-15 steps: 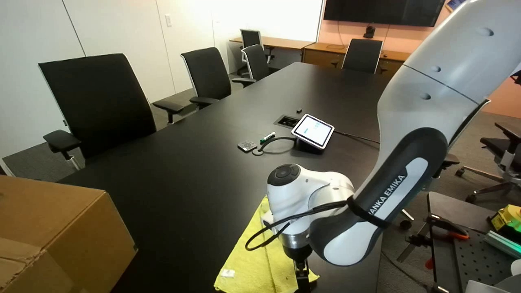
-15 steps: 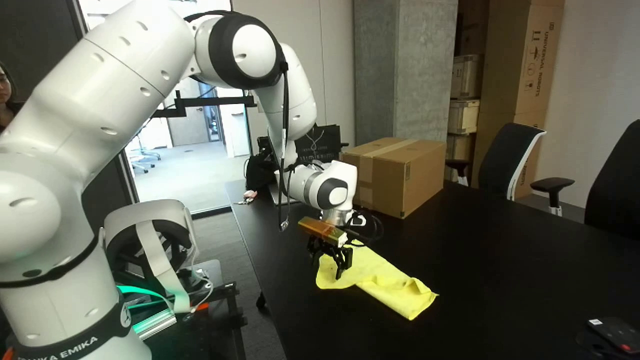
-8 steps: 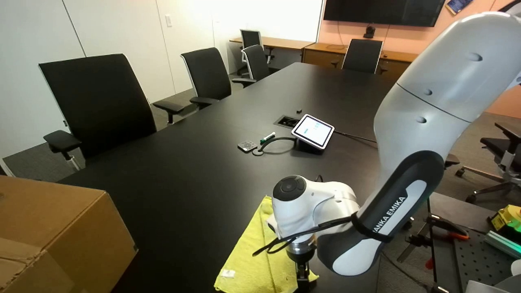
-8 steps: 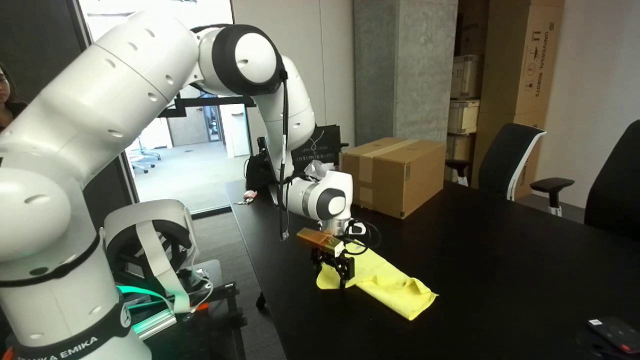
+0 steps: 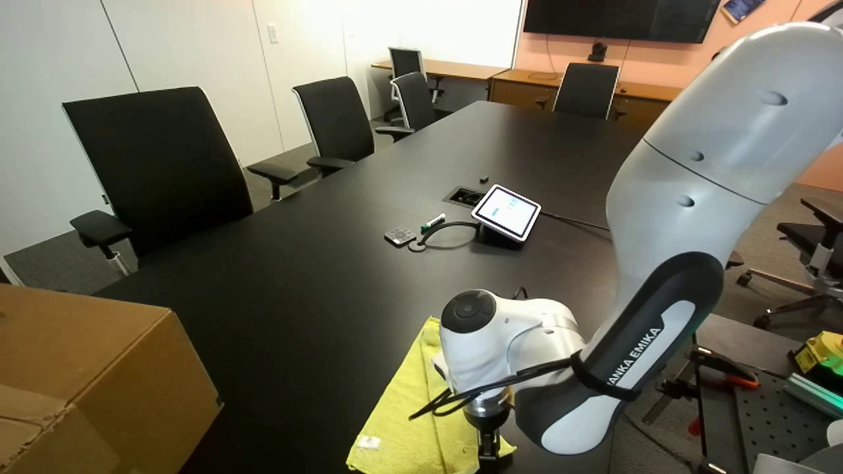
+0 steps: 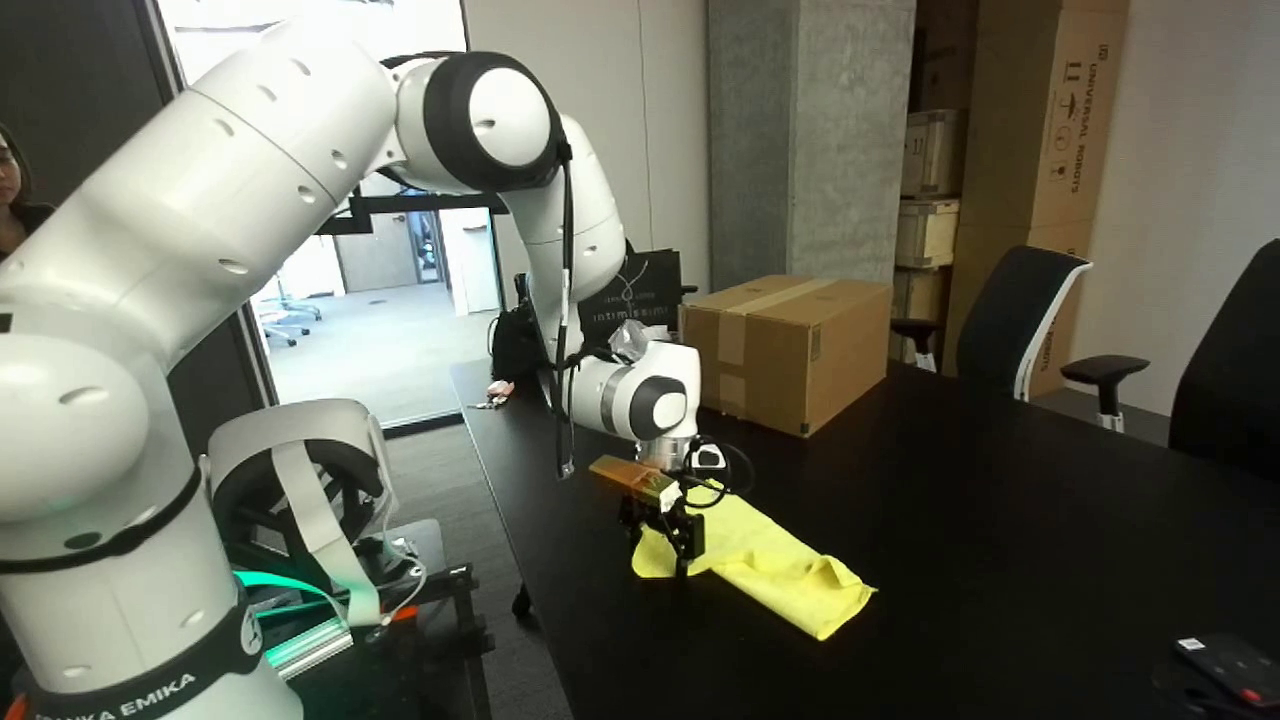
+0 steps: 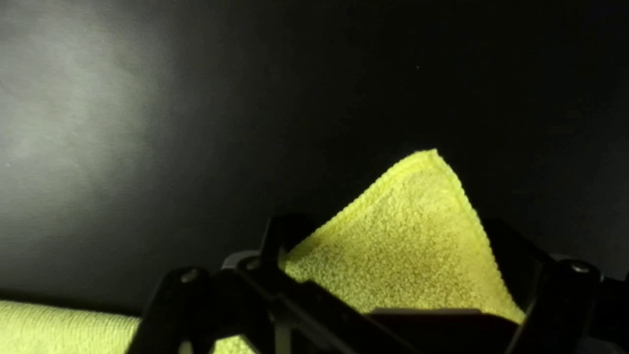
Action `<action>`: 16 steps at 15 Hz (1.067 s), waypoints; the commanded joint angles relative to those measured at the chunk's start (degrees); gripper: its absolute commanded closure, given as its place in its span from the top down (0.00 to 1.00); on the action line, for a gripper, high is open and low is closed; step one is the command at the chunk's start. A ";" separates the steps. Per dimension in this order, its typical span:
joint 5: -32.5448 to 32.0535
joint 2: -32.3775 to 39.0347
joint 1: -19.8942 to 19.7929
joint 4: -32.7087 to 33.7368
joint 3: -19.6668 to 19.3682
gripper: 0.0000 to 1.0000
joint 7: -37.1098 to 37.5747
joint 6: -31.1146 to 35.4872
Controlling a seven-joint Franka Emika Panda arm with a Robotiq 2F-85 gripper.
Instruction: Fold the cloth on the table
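White "ANKA EMIKA" arm straddles cloth with parted claw.

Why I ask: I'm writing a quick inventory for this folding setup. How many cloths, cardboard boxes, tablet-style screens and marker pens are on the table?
Yellow cloth: 1
Cardboard box: 1 (shows in both exterior views, counted once)
Tablet-style screen: 1
Marker pen: 1
Total of these kinds: 4

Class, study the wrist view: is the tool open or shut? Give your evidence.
The tool is open: in the wrist view its fingers stand apart, with a corner of the cloth between them.
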 commanded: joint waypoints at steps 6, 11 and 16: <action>-0.96 -1.05 2.06 -0.10 -0.55 0.59 2.40 -1.00; -0.75 -2.31 1.88 -0.32 -0.34 0.20 2.52 -2.19; -0.37 -2.87 1.26 -0.33 -0.14 0.00 2.51 -2.81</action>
